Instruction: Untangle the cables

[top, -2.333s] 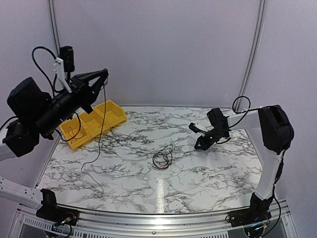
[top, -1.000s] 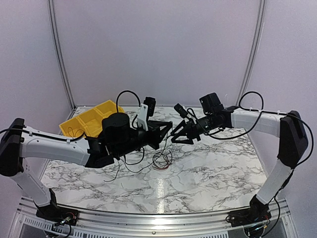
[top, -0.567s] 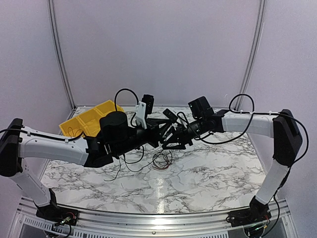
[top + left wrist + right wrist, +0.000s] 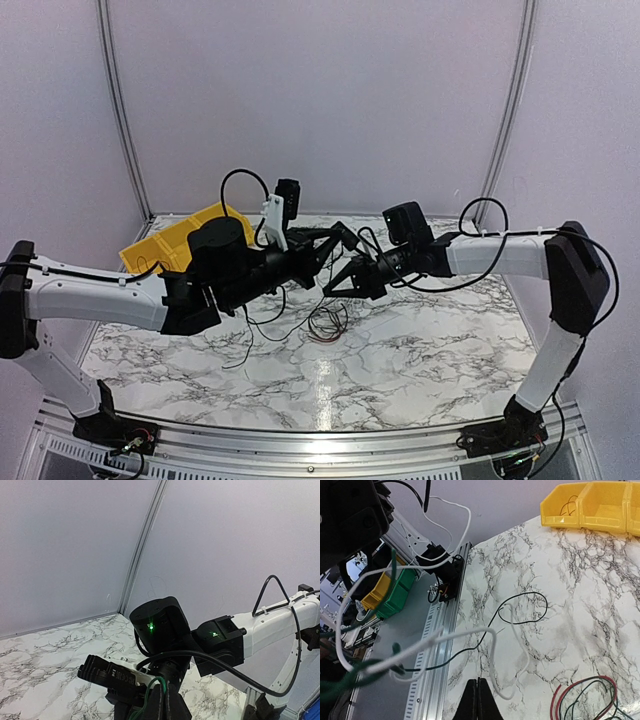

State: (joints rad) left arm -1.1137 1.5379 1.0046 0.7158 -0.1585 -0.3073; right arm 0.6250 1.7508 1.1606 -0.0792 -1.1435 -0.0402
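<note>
A small bundle of thin dark and reddish cables (image 4: 327, 322) lies on the marble table (image 4: 450, 350), and shows in the right wrist view (image 4: 585, 697). My left gripper (image 4: 340, 237) hangs above it, shut on a green cable (image 4: 148, 690) that comes out between its fingers (image 4: 164, 686). Thin black and white strands dangle from it to the table (image 4: 262, 310). My right gripper (image 4: 340, 284) is close below and to the right of the left one, with its fingers shut (image 4: 478, 681). A white cable (image 4: 470, 632) and a black cable (image 4: 530, 615) loop in front of them. I cannot tell if it holds any.
A yellow divided bin (image 4: 165, 250) stands at the table's back left, with a wire inside (image 4: 567, 507). An aluminium rail (image 4: 320, 440) runs along the front edge. Green and yellow bins (image 4: 395, 592) stand beyond it, off the table. Enclosure walls stand behind.
My left arm swung from high at the far left to the table's middle, carrying dangling cables. My right arm reached left to meet it, and the two grippers are now nearly touching.
</note>
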